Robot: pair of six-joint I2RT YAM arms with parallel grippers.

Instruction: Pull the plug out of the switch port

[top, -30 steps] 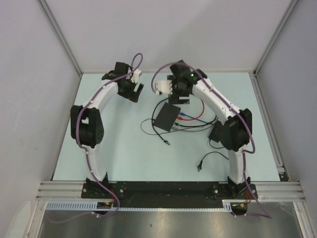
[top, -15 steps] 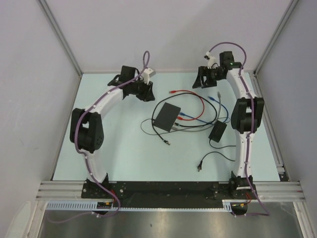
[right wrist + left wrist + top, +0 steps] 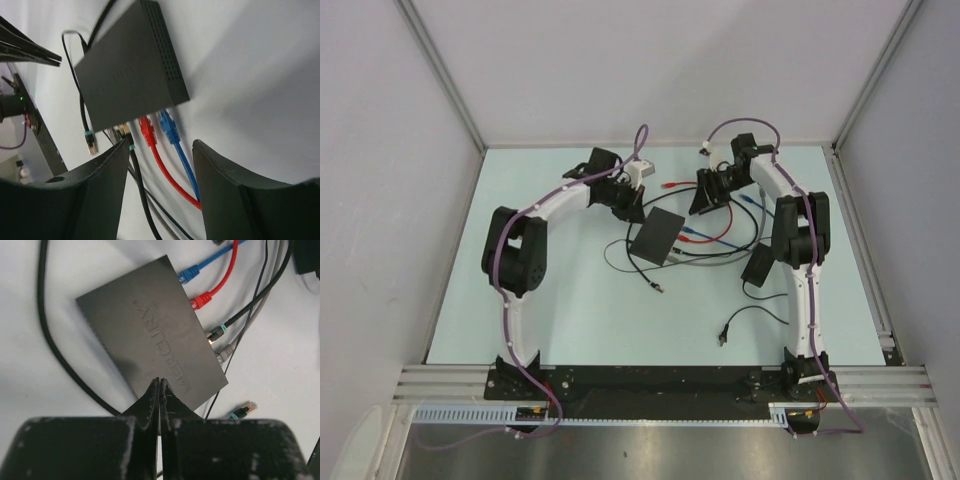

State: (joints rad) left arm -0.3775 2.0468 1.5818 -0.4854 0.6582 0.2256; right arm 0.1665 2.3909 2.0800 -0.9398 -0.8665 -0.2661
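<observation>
Switch (image 3: pixel 656 236) mid-table, toward far edge. Left gripper (image 3: pixel 159 385) pressed together, empty, at switch edge. Right gripper (image 3: pixel 159 150) spread apart, plugs (image 3: pixel 148 131) just ahead.

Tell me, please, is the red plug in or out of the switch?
In. The red plug butts against the socket edge of the switch, beside the blue plug; neither wrist view shows a gap.
</observation>
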